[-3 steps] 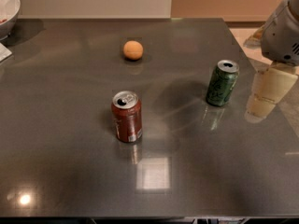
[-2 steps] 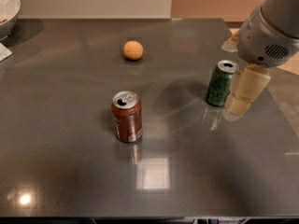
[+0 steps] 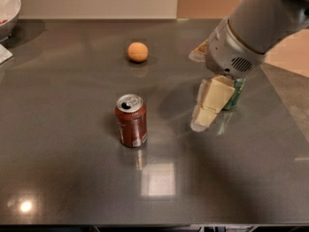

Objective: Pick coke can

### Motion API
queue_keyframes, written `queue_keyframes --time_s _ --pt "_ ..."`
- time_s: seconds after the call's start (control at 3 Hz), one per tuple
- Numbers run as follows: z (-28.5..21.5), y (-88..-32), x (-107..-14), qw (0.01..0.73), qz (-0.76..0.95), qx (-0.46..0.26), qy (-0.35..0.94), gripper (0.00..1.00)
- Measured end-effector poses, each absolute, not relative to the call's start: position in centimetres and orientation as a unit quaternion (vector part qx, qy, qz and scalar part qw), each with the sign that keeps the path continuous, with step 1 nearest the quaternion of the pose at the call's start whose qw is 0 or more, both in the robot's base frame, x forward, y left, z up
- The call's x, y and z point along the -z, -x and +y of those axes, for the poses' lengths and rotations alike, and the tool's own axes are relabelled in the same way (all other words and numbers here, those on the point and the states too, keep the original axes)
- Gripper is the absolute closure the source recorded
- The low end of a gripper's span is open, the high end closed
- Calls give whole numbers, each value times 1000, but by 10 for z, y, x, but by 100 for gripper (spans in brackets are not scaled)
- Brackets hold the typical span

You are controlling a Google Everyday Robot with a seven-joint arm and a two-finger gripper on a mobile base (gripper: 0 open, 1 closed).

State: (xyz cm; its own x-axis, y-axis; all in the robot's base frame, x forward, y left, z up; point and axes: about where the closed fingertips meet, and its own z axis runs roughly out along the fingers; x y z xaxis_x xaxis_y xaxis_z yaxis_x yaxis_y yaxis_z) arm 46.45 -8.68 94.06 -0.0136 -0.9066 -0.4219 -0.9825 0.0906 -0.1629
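The coke can (image 3: 131,121) is dark red with a silver top and a small white patch near its base. It stands upright on the dark grey table (image 3: 72,178), left of centre. My gripper (image 3: 204,114) hangs from the arm that reaches in from the upper right. Its cream fingers point down and hover to the right of the coke can, well apart from it. The gripper holds nothing. It covers most of the green soda can (image 3: 236,95) behind it.
An orange ball (image 3: 137,51) lies at the back of the table. A white bowl (image 3: 8,9) stands at the far left corner. One of the gripper's fingers peeks out behind the arm. The table's right edge runs diagonally past the arm.
The arm has swung in from the right edge toward the left, passing in front of the green can. The gripper is now closer to the coke can. The cans and ball have not moved.
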Motion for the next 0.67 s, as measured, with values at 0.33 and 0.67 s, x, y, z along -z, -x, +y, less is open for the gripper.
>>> queue_keyframes --time_s 0.33,0.67 --pt "-50 -460 -929 229 682 -112 686 0" --pt "-22 -450 -914 226 664 -139 699 0"
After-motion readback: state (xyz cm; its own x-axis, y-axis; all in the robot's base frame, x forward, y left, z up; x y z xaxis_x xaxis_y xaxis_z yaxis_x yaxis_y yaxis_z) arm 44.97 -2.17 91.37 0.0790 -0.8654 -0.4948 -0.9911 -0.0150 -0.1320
